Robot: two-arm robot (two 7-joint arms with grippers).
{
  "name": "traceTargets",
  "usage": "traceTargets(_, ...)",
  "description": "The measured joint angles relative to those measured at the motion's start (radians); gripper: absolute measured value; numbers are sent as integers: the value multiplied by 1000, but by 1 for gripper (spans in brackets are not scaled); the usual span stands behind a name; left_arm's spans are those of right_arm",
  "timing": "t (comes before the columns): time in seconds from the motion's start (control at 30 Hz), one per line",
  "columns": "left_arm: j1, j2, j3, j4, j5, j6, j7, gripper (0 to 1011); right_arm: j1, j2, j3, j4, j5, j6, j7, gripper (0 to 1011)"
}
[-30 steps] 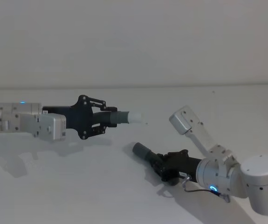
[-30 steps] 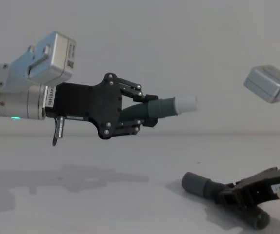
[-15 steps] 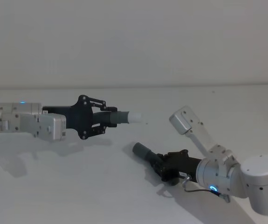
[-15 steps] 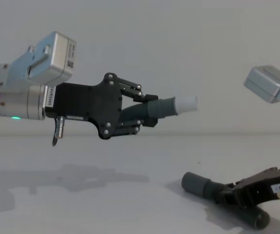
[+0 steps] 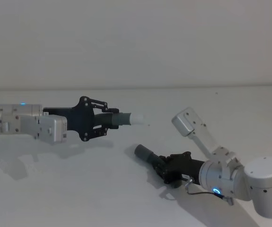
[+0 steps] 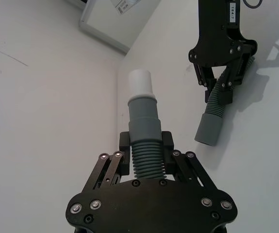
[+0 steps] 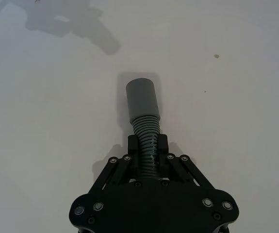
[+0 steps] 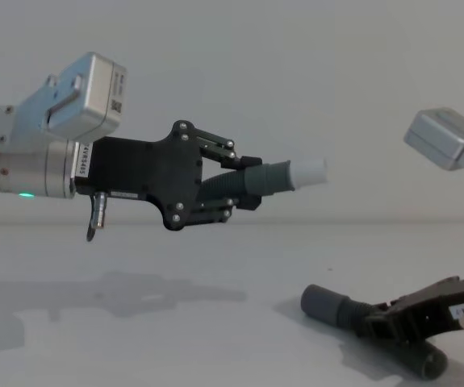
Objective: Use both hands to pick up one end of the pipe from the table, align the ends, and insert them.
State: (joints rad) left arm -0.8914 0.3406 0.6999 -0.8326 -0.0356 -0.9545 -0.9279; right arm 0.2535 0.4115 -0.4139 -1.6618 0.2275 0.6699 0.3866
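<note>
- The left gripper (image 8: 236,191) hangs above the table (image 8: 175,322), its fingers clamped on the ribbed part of the shorter pipe piece (image 8: 276,177); the chest view shows clear air under it, which the head view does not make plain.
- The white plug tip (image 5: 140,118) of that piece points toward the right gripper (image 5: 163,169), up and apart from the longer pipe piece (image 5: 147,155).
- The right gripper sits low at the table, fingers closed around the ribbed stretch of the longer pipe piece, whose grey open mouth (image 8: 312,301) rests on or just above the surface.
- The right wrist view looks straight along the longer piece (image 7: 144,114) and shows its smooth cuff beyond the ribs.
- The left wrist view takes in both pieces at once: the white tip (image 6: 140,83) near, the other gripper (image 6: 220,77) and its hose farther off.
- The table is plain matt white, with soft shadows of the arms; behind it stands a bare pale wall (image 5: 136,42).
</note>
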Motion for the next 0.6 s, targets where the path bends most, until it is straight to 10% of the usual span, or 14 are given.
traceTargets(0.6, 0, 0, 0, 0, 0, 0, 0, 345, 32, 63, -22, -3, -41, -25, 47, 196)
